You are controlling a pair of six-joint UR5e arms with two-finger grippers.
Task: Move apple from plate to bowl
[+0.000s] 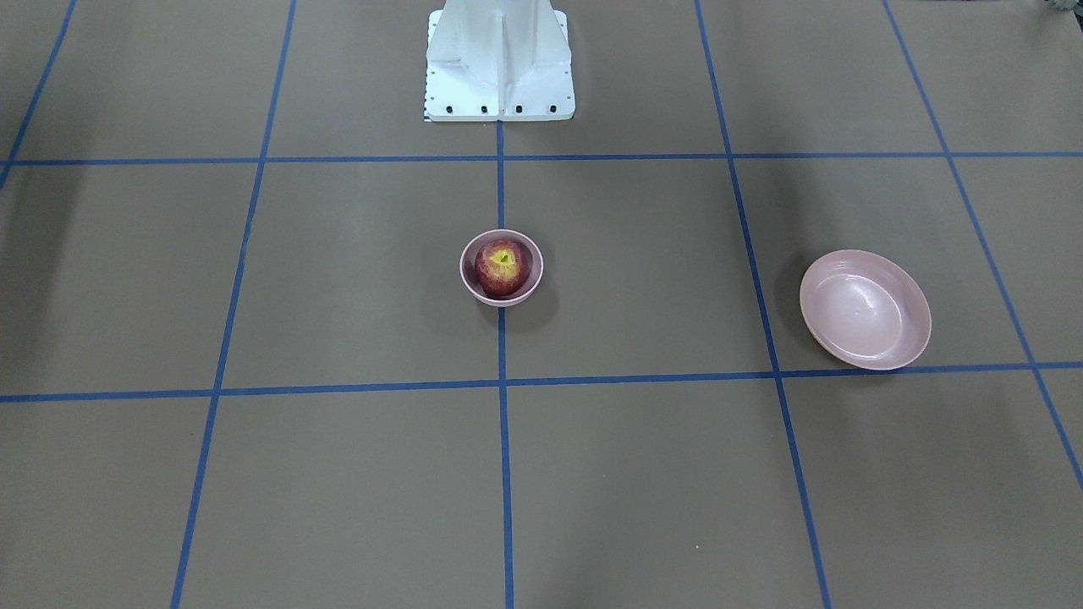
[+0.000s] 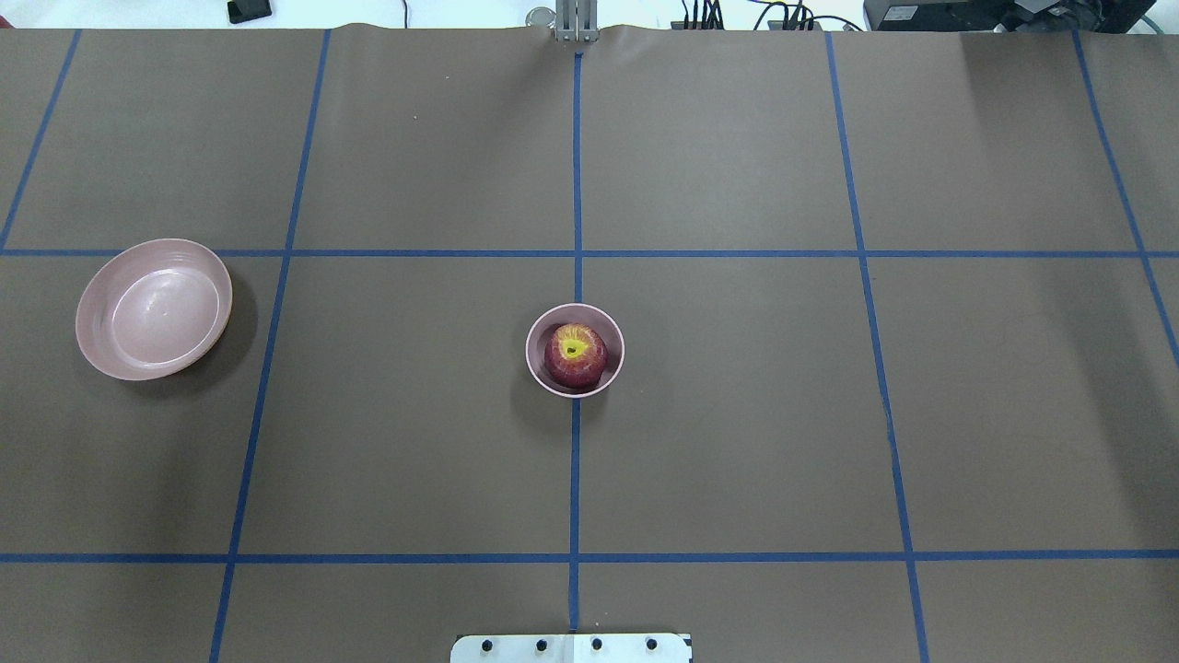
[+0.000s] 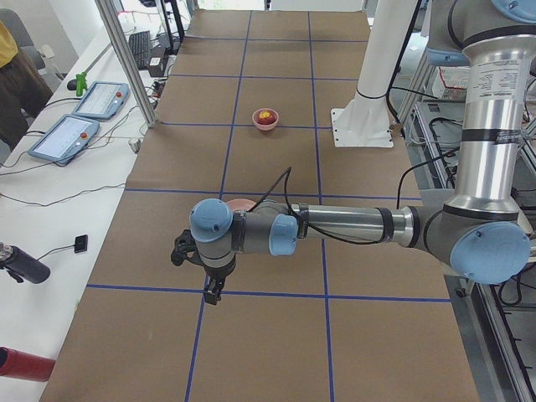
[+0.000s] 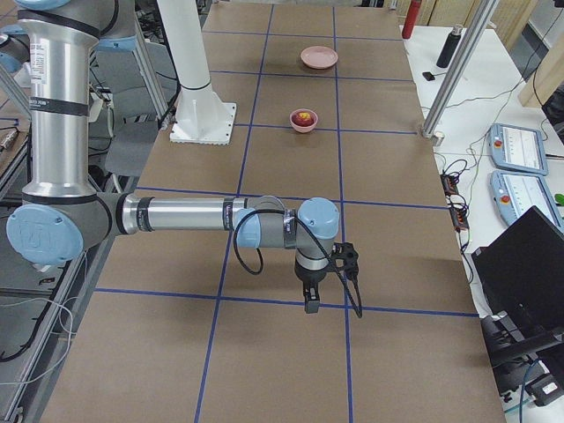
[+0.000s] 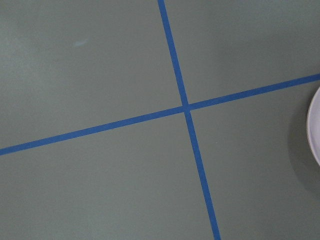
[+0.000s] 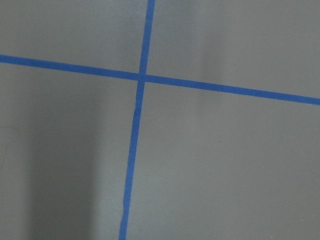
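Note:
The dark-red apple (image 1: 502,266) with its yellow stem patch sits inside the small deep pink bowl (image 1: 501,300) at the table's centre, also in the overhead view: apple (image 2: 575,352), bowl (image 2: 573,392). The wide shallow pink plate (image 1: 863,309) (image 2: 157,308) lies empty on my left side; its edge shows in the left wrist view (image 5: 316,125). My left gripper (image 3: 212,293) hangs near the plate, above the table. My right gripper (image 4: 310,304) hangs over the right side, far from both dishes. Both show only in side views, so I cannot tell whether they are open or shut.
The white robot base (image 1: 499,68) stands behind the bowl. Blue tape lines (image 2: 576,184) grid the brown table. Control tablets (image 3: 84,117) and a metal post (image 3: 126,59) stand beside the table; a laptop (image 4: 529,256) and bottles (image 4: 449,44) are on the other side.

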